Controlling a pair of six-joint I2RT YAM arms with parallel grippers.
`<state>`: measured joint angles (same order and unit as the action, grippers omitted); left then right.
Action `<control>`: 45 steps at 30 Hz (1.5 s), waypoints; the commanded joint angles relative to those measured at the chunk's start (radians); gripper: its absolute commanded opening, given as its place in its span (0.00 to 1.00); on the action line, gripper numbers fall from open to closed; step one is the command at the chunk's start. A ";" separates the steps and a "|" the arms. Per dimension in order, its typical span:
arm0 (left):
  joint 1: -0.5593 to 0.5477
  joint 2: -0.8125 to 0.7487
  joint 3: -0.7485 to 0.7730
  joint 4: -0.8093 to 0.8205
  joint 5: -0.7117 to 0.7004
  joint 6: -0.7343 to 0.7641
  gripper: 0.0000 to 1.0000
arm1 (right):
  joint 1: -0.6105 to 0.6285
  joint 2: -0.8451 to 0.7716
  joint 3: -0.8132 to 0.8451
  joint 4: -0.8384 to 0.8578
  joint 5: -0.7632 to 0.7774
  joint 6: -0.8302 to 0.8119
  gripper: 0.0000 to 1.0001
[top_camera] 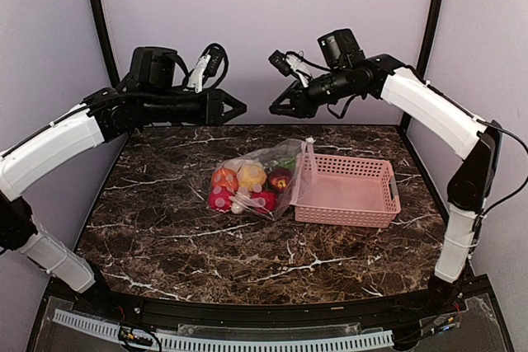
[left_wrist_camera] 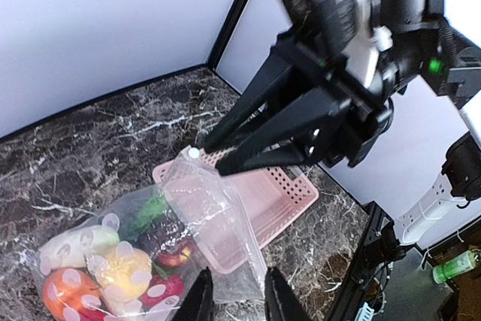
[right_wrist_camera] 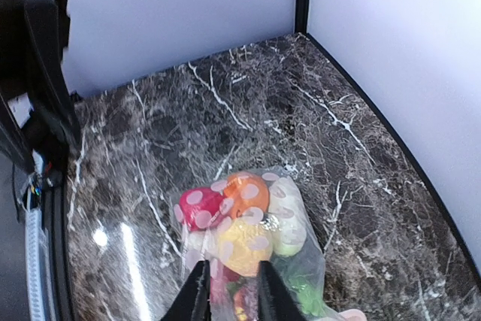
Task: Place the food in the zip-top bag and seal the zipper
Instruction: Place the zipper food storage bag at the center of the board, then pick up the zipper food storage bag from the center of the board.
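The zip-top bag (top_camera: 266, 172) lies at the table's middle, its right end propped against the pink basket. Inside it is the food: red (top_camera: 220, 199), orange (top_camera: 224, 177), yellow (top_camera: 252, 175) and dark maroon (top_camera: 280, 179) pieces. The zipper (top_camera: 308, 147) runs along the raised edge at the basket; I cannot tell if it is sealed. My left gripper (top_camera: 241, 108) is open and empty, high above the table's back. My right gripper (top_camera: 276, 110) is open and empty, facing it. The bag also shows in the left wrist view (left_wrist_camera: 203, 208) and the right wrist view (right_wrist_camera: 248, 231).
A pink slotted basket (top_camera: 342, 218) stands right of the bag and holds nothing that I can see; it also shows in the left wrist view (left_wrist_camera: 289, 193). Black frame posts and pale walls close in the back and sides.
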<state>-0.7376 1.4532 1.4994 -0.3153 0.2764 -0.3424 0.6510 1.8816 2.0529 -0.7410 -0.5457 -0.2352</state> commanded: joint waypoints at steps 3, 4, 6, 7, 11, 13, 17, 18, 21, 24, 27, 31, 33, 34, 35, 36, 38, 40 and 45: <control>0.006 0.021 -0.039 -0.027 -0.072 0.065 0.30 | -0.028 -0.097 -0.157 -0.001 0.144 -0.024 0.33; 0.006 0.022 -0.039 -0.034 -0.091 0.071 0.32 | -0.045 -0.123 -0.185 0.001 0.154 -0.016 0.35; 0.005 0.025 -0.037 -0.038 -0.112 0.083 0.36 | -0.089 -0.177 -0.264 0.024 0.159 0.007 0.43; 0.005 0.028 -0.034 -0.040 -0.118 0.086 0.40 | -0.109 -0.205 -0.309 0.039 0.158 0.021 0.49; 0.006 0.042 -0.013 -0.046 -0.151 0.096 0.48 | -0.164 -0.261 -0.494 0.079 0.107 0.089 0.56; 0.005 0.046 -0.010 -0.046 -0.160 0.091 0.57 | -0.168 -0.272 -0.578 0.115 0.083 0.111 0.58; 0.007 0.040 -0.026 -0.027 -0.172 0.070 0.68 | -0.170 -0.220 -0.627 0.144 0.069 0.136 0.57; 0.007 0.034 -0.037 -0.020 -0.172 0.061 0.68 | -0.175 -0.200 -0.620 0.146 0.064 0.143 0.57; 0.006 0.023 -0.054 -0.017 -0.169 0.046 0.68 | -0.182 -0.136 -0.582 0.147 0.043 0.165 0.57; 0.006 0.009 -0.070 -0.030 -0.171 0.041 0.68 | -0.183 -0.079 -0.550 0.140 0.041 0.176 0.56; 0.006 -0.009 -0.090 -0.034 -0.175 0.038 0.68 | -0.186 -0.036 -0.532 0.140 0.046 0.181 0.51; 0.006 -0.035 -0.123 -0.031 -0.185 0.037 0.68 | -0.194 0.032 -0.482 0.153 -0.004 0.156 0.34; 0.007 -0.040 -0.130 -0.031 -0.190 0.036 0.68 | -0.197 0.061 -0.439 0.157 -0.032 0.138 0.19; 0.006 -0.042 -0.132 -0.033 -0.192 0.036 0.68 | -0.197 0.070 -0.414 0.150 -0.058 0.135 0.12; 0.005 -0.047 -0.135 -0.034 -0.193 0.038 0.68 | -0.197 0.076 -0.389 0.139 -0.099 0.126 0.07; 0.006 -0.050 -0.137 -0.036 -0.195 0.038 0.67 | -0.193 0.077 -0.364 0.128 -0.137 0.113 0.04; 0.006 -0.063 -0.145 -0.041 -0.204 0.063 0.67 | -0.179 0.067 -0.327 0.112 -0.195 0.063 0.02; 0.007 -0.082 -0.152 -0.045 -0.214 0.110 0.68 | -0.158 0.045 -0.305 0.094 -0.244 -0.005 0.01; 0.007 -0.181 -0.221 -0.003 -0.310 0.278 0.68 | -0.055 -0.031 -0.238 -0.027 -0.324 -0.272 0.00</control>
<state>-0.7368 1.3754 1.3342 -0.3416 0.0532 -0.2127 0.5091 1.9450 1.7569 -0.6804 -0.7513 -0.2771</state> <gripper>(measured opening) 0.677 0.010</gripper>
